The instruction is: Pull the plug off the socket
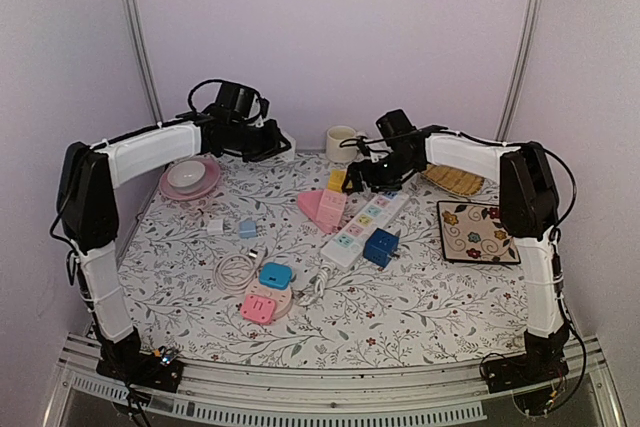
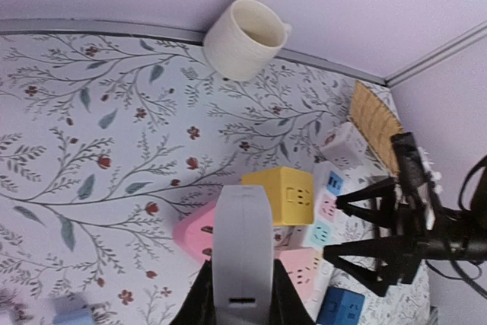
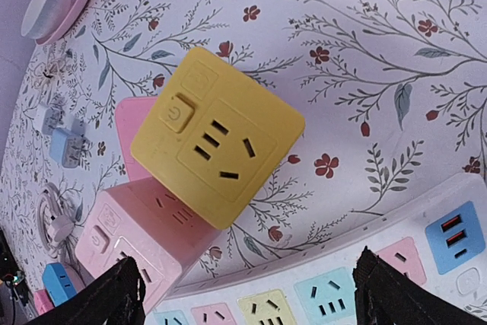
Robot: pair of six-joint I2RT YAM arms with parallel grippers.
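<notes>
The right gripper (image 3: 262, 298) is wide open. Its two dark fingers (image 3: 114, 298) stand far apart and hold nothing. The yellow plug cube (image 3: 217, 136) sits just ahead of them, in line with the gap but past the tips. It is tilted and rests on the pink socket cube (image 3: 144, 237), touching it. I cannot tell if its pins are pushed into the pink one. The pink socket cube lies just ahead of one finger. Neither finger touches the yellow cube. Right under the fingers runs a long white power strip (image 3: 434, 237) with coloured sockets.

The left gripper (image 2: 242, 298) is closed on a white block (image 2: 243, 241), which pokes out ahead from between its fingers. Far ahead of those fingers, a cream mug (image 2: 243, 39) stands by the back wall. The yellow cube is far below the white block, off to one side.
</notes>
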